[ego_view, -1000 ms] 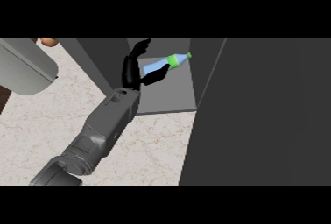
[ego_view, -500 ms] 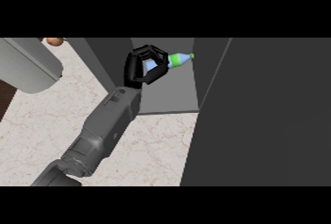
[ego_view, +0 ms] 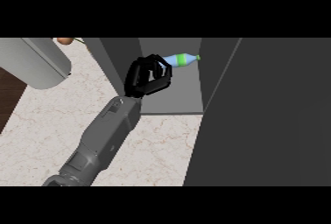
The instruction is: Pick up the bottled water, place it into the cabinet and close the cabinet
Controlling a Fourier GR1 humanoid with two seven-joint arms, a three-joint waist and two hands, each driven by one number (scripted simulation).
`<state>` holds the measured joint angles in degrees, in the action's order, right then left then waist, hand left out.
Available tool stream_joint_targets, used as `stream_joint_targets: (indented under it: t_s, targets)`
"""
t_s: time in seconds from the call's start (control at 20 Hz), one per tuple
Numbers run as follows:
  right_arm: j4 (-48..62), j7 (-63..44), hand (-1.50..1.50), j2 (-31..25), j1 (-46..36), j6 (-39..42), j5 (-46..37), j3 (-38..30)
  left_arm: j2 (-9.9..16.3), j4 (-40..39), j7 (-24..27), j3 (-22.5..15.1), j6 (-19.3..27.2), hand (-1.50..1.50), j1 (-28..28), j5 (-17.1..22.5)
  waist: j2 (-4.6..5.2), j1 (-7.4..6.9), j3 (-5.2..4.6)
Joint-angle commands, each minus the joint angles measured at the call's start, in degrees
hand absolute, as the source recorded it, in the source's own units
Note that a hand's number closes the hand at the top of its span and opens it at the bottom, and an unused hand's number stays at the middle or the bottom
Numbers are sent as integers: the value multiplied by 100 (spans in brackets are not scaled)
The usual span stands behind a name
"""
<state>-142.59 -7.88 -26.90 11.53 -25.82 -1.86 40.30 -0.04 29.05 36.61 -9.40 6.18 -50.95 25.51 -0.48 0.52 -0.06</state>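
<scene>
As the bottled water [ego_view: 180, 59] lies on its side in the cabinet [ego_view: 174, 94], still in the fingers that held it a second ago, I log placement not yet done; the door remains. Left hand [ego_view: 147, 78] hangs curled around the bottle, forearm slanting up across the marble surface [ego_view: 58, 118].
</scene>
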Motion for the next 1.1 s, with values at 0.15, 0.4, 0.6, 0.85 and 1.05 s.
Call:
stream_joint_targets:
  t_s: [0.15,0.4,0.6,0.85,1.05]
  targets:
    - [-586,16,-150,-193,333,-53,-345,128,35,1805,-403,-328,-9,150,1386,186,-61,-189,7]
    - [-433,-159,-150,-276,79,-36,-312,94,187,3252,-868,-663,-38,150,2449,376,-83,-334,1]
    - [-729,-216,150,-592,256,141,-294,261,683,4576,-1093,-861,-152,150,3478,407,-72,-250,4]
    - [-564,-710,150,-532,-471,627,130,530,981,5964,-1313,-1128,-203,150,4805,566,-23,-338,-2]
    - [-579,-841,150,-286,-852,854,141,946,1299,6984,-1347,-1243,-80,150,5651,480,-10,-282,0]
